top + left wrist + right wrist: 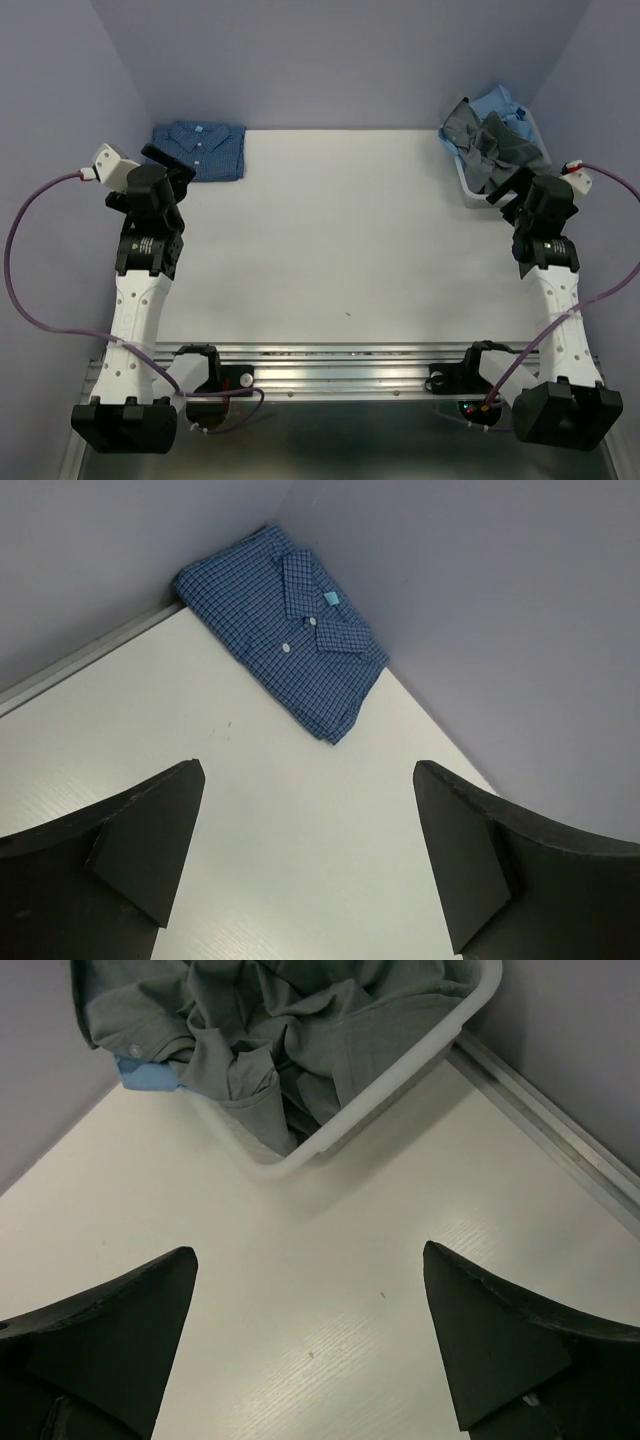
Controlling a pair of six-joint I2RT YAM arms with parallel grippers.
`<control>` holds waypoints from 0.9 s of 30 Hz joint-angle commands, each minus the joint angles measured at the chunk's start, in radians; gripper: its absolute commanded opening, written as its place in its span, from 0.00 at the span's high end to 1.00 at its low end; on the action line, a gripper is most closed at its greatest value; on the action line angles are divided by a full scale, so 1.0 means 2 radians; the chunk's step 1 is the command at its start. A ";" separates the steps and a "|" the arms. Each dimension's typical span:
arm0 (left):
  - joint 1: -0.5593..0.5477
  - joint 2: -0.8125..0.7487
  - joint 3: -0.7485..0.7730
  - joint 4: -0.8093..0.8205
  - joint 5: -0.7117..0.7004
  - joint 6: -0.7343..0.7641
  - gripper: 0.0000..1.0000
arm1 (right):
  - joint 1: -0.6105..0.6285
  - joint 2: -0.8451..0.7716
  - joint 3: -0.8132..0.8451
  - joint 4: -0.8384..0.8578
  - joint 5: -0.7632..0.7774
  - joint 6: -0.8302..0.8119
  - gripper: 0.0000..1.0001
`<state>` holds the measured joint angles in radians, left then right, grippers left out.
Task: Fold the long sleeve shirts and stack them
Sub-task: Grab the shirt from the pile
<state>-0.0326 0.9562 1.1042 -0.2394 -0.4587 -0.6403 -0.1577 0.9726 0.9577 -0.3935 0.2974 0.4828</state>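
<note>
The dark blue patterned shirt (203,149) lies folded at the table's far left corner; it also shows in the left wrist view (285,625). My left gripper (172,172) hovers just near it, open and empty (308,860). The grey shirt (495,148) lies crumpled in the white basket (466,183) at the far right, over the light blue shirt (498,104). In the right wrist view the grey shirt (290,1020) fills the basket (370,1105) and a bit of light blue shirt (148,1075) peeks out. My right gripper (510,195) is open and empty (310,1345), just short of the basket.
Purple-grey walls enclose the white table (340,250) on the left, back and right. A metal rail (340,365) runs along the near edge between the arm bases. Purple cables loop off both wrists.
</note>
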 commanded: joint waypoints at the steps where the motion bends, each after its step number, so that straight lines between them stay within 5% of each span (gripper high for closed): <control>1: -0.001 0.001 0.018 -0.006 0.000 -0.008 0.01 | -0.002 0.007 0.031 0.026 0.005 -0.007 0.00; 10: -0.001 0.029 0.008 0.026 0.035 -0.002 0.01 | -0.002 0.080 0.065 0.100 -0.044 -0.034 0.00; 14: -0.002 0.076 0.029 0.036 0.087 0.021 0.01 | -0.002 0.242 0.195 0.064 -0.053 -0.052 0.00; 17: -0.016 0.108 0.051 0.034 0.101 0.044 0.01 | -0.002 0.368 0.378 0.011 -0.041 -0.069 0.00; 27: -0.033 0.143 0.059 0.032 0.078 0.056 0.01 | -0.002 0.660 0.678 -0.040 -0.054 -0.137 0.00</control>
<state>-0.0990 1.2491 1.1675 -0.2134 -0.2710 -0.5560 -0.1577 2.1921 2.1822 -0.4042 0.2119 0.2600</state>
